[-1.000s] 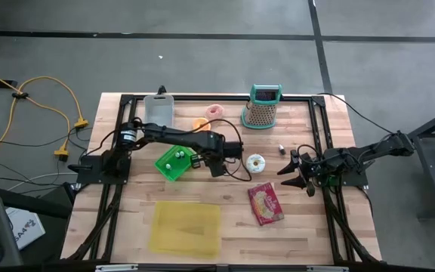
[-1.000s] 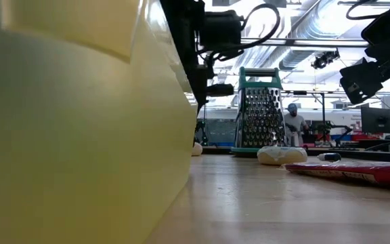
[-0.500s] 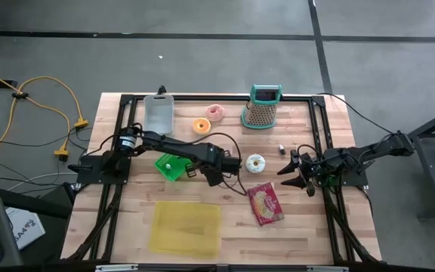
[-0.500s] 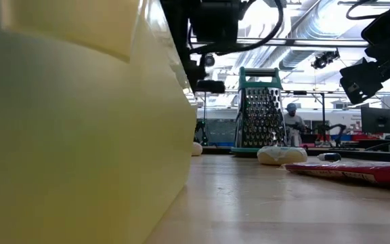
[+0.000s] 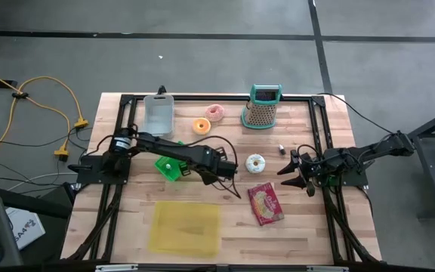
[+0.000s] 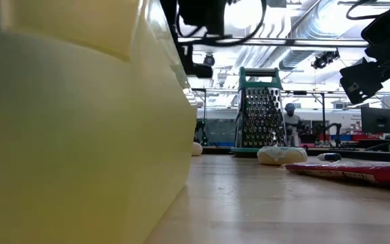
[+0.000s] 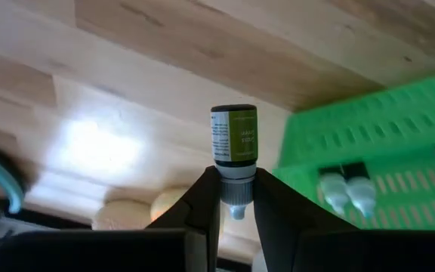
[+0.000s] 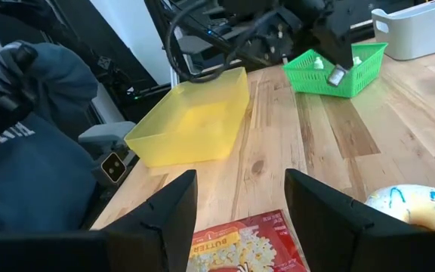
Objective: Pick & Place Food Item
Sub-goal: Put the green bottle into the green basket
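The left hand (image 7: 236, 215) grips a small green-labelled bottle (image 7: 234, 143) above the counter (image 5: 225, 219), just right of the green basket (image 5: 168, 167); the right hand (image 8: 240, 200) waits open.

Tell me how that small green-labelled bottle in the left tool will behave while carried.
The small bottle is probably light and rigid. Held only at its narrow cap end by the left tool, it may pivot or slip. Its round body would likely roll if dropped.

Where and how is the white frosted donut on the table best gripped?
The white frosted donut lies flat with its hole facing up and bare wood around it. Probably best to come straight down from above and pinch across one side of the ring, one finger in the hole, one outside.
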You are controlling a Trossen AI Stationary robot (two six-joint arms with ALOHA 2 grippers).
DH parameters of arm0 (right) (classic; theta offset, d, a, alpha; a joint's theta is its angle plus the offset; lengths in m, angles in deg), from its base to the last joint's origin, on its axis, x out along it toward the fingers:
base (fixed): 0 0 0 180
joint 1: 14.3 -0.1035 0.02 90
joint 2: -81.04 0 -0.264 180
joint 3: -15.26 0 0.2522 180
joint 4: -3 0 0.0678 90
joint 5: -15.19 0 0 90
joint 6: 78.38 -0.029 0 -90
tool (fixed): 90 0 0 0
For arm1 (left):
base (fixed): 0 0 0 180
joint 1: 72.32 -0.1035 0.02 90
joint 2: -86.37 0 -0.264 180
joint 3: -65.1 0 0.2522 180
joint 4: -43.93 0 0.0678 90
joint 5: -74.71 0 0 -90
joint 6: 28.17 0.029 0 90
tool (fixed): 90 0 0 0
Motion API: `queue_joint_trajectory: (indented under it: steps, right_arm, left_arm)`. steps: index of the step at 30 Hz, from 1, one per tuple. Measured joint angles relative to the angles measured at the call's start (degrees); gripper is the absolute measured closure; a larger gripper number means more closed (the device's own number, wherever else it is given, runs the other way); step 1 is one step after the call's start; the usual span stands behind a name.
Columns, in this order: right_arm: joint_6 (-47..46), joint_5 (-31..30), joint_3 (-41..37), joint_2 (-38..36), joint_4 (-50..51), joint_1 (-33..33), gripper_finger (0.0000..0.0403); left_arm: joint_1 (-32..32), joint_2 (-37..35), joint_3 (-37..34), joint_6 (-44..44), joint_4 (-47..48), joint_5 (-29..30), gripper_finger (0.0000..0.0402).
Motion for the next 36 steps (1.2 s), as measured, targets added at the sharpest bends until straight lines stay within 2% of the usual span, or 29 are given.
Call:
queue_joint_trajectory:
  steps: [14, 30, 36]
  right_arm:
    - [0.0, 0.0, 0.0, 0.0, 0.1, 0.0, 0.0215]
    - [0.0, 0.0, 0.0, 0.0, 0.1, 0.0, 0.0215]
    - [0.0, 0.0, 0.0, 0.0, 0.1, 0.0, 0.0215]
  left_arm:
    - [0.2, -2.5, 0.0, -14.0, 14.9, -1.8, 0.0344]
    - [-0.3, -2.5, -0.3, -22.1, 17.5, -7.7, 0.0344]
    - [-1.5, -2.5, -2.7, -24.2, 17.6, -7.5, 0.0344]
